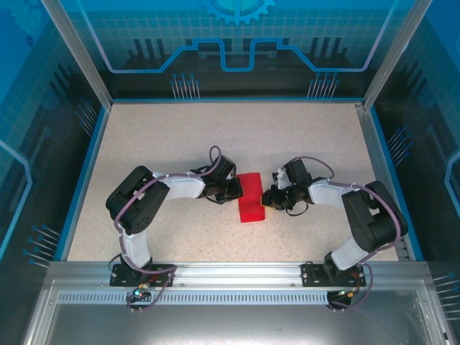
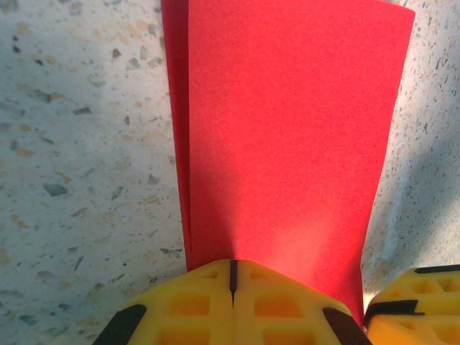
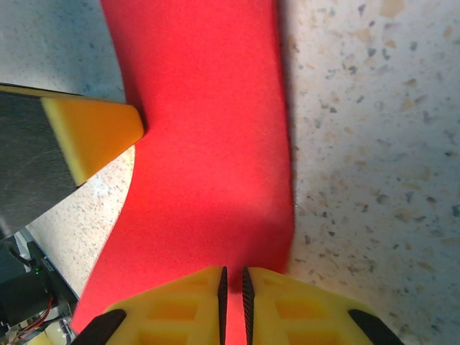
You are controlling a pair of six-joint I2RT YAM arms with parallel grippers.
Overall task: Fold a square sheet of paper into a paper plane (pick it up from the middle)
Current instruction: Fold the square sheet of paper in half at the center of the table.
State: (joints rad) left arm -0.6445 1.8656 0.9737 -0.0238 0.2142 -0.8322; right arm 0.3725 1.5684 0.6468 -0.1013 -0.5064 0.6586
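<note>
The square sheet of paper (image 1: 250,198) is bright red and lies folded into a narrow strip at mid table, one long edge doubled (image 2: 287,129). My left gripper (image 1: 236,190) is at its left side. Its yellow jaws are shut tight (image 2: 232,277), tips at the paper's left edge, nothing visible in the slit. My right gripper (image 1: 267,198) is at the paper's right side. Its jaws stand a narrow gap apart (image 3: 233,280) over the red paper (image 3: 208,144), which shows through the gap. In the right wrist view one left fingertip (image 3: 93,136) touches the paper's curved left edge.
The speckled beige tabletop (image 1: 180,136) is bordered by a blue rim and dark walls with blue patterns. An aluminium rail (image 1: 230,273) with both arm bases runs along the near edge. The right gripper's yellow fingers (image 2: 413,309) sit close beside the left jaws.
</note>
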